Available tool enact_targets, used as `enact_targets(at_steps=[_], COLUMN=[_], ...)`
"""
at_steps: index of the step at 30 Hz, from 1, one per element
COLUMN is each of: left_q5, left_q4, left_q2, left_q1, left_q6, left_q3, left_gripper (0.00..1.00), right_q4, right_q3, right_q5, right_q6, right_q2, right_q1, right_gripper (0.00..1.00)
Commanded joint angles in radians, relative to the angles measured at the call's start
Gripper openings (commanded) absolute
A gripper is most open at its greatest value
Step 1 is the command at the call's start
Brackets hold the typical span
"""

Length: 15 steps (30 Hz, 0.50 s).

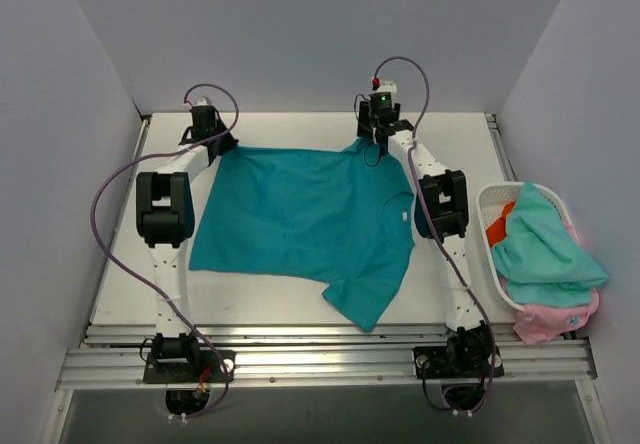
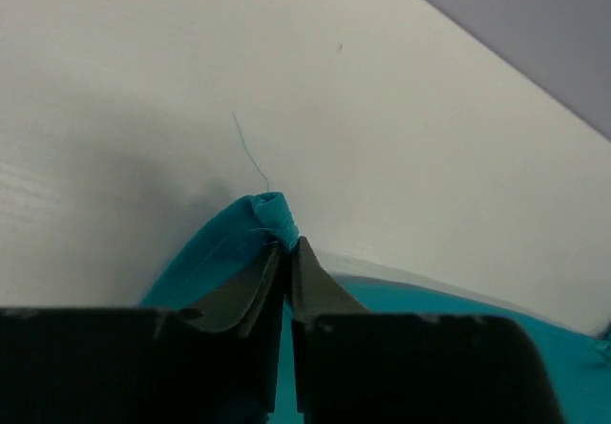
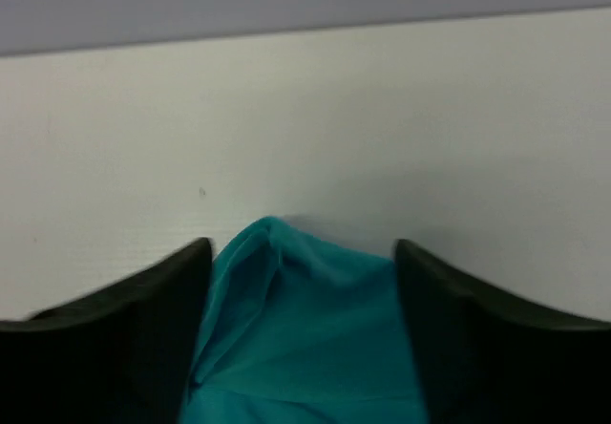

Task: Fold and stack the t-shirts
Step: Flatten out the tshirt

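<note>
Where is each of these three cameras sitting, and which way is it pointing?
Top external: above and behind the arms, looking down on the table, the spread teal t-shirt and the basket; both whole arms show.
Left wrist: on the left arm, looking along the left gripper, shut on a shirt corner, toward the far wall.
Right wrist: on the right arm, looking past the right gripper, open around another shirt edge.
Shared: all views show the teal t-shirt and table.
</note>
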<state>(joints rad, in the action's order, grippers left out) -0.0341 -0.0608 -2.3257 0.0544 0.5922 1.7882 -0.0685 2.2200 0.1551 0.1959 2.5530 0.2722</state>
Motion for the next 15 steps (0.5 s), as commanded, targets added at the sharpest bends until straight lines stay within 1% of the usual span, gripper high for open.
enact_targets(at_steps=[1,2,3,4,5,6,8,9,11,12,13,14,15], left_q5=[-0.058,-0.064,-0.061,-0.049,-0.034,0.008,0.09,0.167,0.235,0.259,0.288,0.296,0.306], left_q4=[-0.074,-0.095,-0.124,-0.134,-0.134,-0.132,-0.148,-0.127,-0.071,0.002,0.041,0.085,0.105], left_q2=[-0.11,-0.132,-0.145,-0.155,-0.152,-0.146,-0.094,-0.066,0.05,0.092,0.17,0.205,0.236], left_q1=[-0.022,-0.027,-0.028,-0.031,-0.033,-0.034,-0.037,-0.039,-0.039,-0.039,-0.039,-0.038,-0.037], left_q6=[0.05,0.06,0.064,0.083,0.092,0.11,0.141,0.17,0.193,0.198,0.196,0.195,0.192], left_q3=[0.21,0.288,0.316,0.333,0.344,0.347,0.335,0.273,0.17,0.057,0.004,-0.041,-0.079], left_gripper=[0.18,0.49,0.71,0.94,0.94,0.94,0.94,0.94,0.94,0.94,0.94,0.94,0.94], right_q4=[0.057,0.091,0.108,0.163,0.203,0.282,0.337,0.367,0.375,0.384,0.388,0.389,0.406], right_q3=[0.101,0.099,0.095,0.066,0.041,0.011,-0.049,-0.068,-0.13,-0.164,-0.204,-0.242,-0.331], right_q5=[0.08,0.089,0.107,0.119,0.127,0.133,0.141,0.168,0.179,0.181,0.179,0.175,0.166], right_q6=[-0.001,-0.004,-0.003,-0.009,-0.013,-0.013,-0.019,-0.021,-0.021,-0.018,-0.012,0.014,0.026], right_q2=[-0.013,-0.019,-0.037,-0.052,-0.069,-0.111,-0.148,-0.187,-0.235,-0.29,-0.318,-0.347,-0.402], right_q1=[-0.033,-0.037,-0.041,-0.044,-0.042,-0.041,-0.033,-0.025,-0.008,-0.002,0.005,0.018,0.024], right_gripper=[1.0,1.0,1.0,1.0,1.0,1.0,1.0,1.0,1.0,1.0,1.0,1.0,1.0])
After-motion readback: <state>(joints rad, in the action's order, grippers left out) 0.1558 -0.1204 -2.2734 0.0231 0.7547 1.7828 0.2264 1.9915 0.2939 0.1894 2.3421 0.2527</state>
